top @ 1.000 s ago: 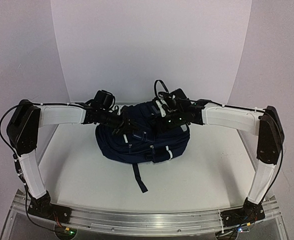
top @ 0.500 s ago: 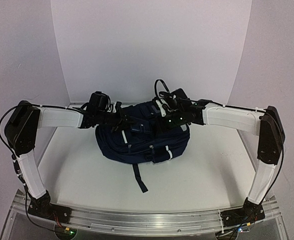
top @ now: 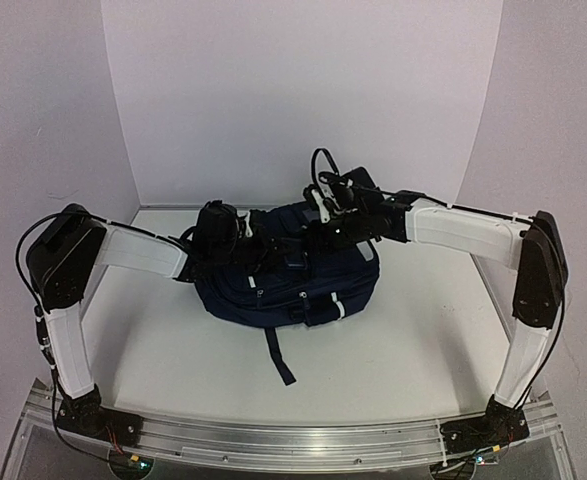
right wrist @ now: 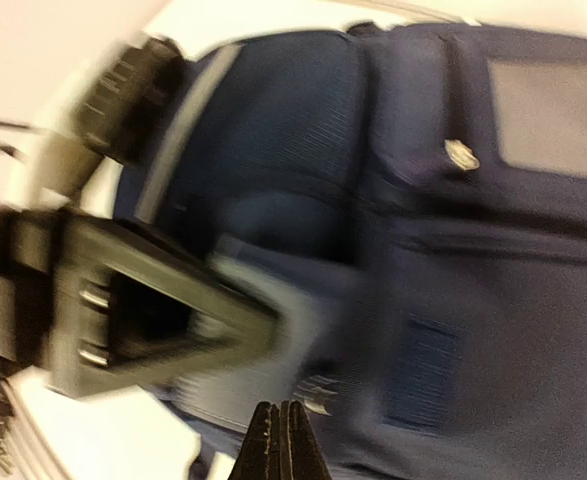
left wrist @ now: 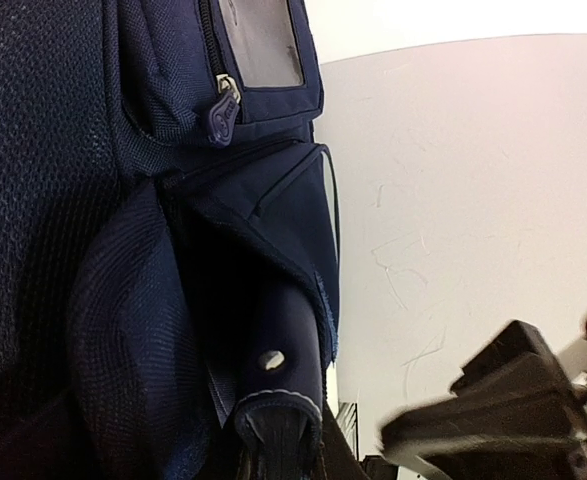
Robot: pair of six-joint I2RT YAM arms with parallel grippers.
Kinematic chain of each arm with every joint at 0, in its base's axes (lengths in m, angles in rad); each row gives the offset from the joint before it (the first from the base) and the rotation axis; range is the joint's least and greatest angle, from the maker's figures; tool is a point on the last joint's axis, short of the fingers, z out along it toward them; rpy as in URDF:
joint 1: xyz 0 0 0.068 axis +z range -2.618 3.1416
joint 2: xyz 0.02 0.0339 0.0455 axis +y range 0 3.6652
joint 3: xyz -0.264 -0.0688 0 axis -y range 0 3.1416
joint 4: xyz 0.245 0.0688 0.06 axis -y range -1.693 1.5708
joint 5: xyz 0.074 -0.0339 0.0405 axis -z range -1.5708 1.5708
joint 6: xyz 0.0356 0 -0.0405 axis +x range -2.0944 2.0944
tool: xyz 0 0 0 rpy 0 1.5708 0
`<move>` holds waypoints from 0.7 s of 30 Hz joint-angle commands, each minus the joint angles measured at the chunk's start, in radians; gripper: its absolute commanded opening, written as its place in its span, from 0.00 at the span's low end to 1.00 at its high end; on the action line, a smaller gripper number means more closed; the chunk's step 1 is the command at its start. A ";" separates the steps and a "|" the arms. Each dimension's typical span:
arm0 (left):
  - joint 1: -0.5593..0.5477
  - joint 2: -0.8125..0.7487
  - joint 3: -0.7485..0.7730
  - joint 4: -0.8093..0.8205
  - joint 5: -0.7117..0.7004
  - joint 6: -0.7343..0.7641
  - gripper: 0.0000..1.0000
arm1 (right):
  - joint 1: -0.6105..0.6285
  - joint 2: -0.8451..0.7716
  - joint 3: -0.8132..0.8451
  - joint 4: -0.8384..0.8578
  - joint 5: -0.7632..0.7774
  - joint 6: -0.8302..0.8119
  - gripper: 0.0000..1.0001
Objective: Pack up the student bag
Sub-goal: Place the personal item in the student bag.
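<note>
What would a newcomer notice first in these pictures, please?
The navy student bag sits in the middle of the white table, a dark strap trailing toward the near edge. The left arm and right arm reach in from either side over its top, and the right tool is shut close to the fabric.

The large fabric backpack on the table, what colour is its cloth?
Navy blue, with thin white stripes; the large fabric backpack shows best in the top external view.
</note>
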 commanded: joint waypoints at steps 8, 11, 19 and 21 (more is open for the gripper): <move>-0.027 0.031 -0.013 0.020 -0.081 -0.003 0.26 | 0.019 -0.016 0.064 0.060 -0.041 0.019 0.00; -0.027 -0.032 -0.004 -0.166 -0.149 0.067 0.34 | 0.019 -0.033 0.045 0.037 0.048 -0.024 0.01; -0.027 -0.070 0.045 -0.366 -0.189 0.105 0.45 | 0.018 -0.042 0.016 -0.031 0.204 -0.121 0.27; -0.027 -0.062 0.045 -0.364 -0.180 0.104 0.45 | 0.018 -0.028 0.026 -0.045 0.204 -0.127 0.34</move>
